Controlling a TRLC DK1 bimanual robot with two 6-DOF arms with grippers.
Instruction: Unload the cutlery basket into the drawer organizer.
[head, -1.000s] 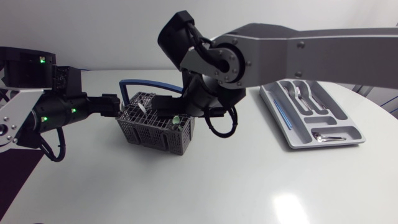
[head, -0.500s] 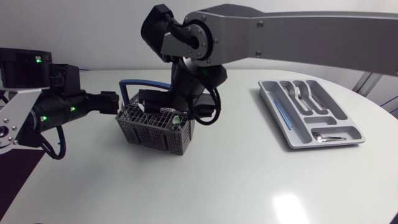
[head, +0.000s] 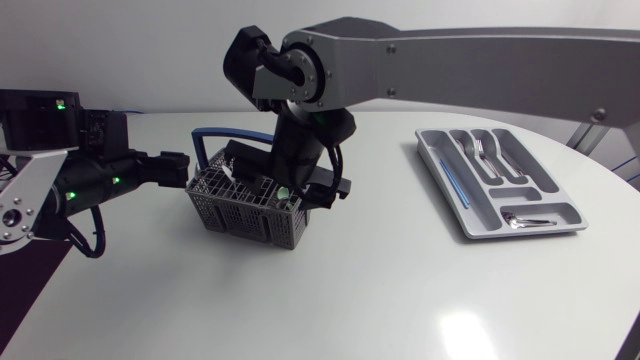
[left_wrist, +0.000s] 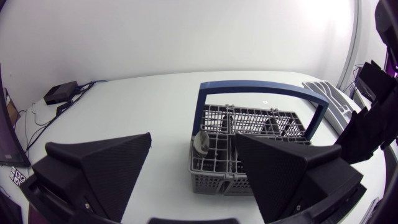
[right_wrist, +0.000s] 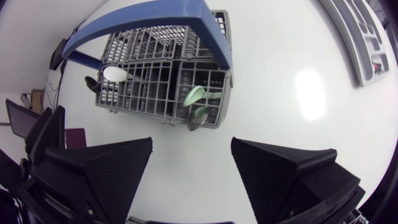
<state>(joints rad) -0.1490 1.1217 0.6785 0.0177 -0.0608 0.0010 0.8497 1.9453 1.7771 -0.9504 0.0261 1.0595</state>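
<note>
Lying on the table's (head: 350, 290) right side, the drawer organizer (head: 466, 215) held a fork (head: 480, 150) and a spoon (head: 525, 220). The cutlery basket (head: 240, 218) stood well left of it, with spoons (right_wrist: 198, 94) inside. The right gripper (right_wrist: 191, 143) hung above the basket and the left gripper (left_wrist: 193, 140) faced its end, both with jaws wide apart and holding nothing.

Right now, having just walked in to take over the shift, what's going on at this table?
A robot is working at a cutlery basket. The right gripper hangs open above it, over spoons standing in its compartments; it grips nothing. The left gripper is open at the basket's end. The organizer off to the side already holds a fork and other pieces.
</note>
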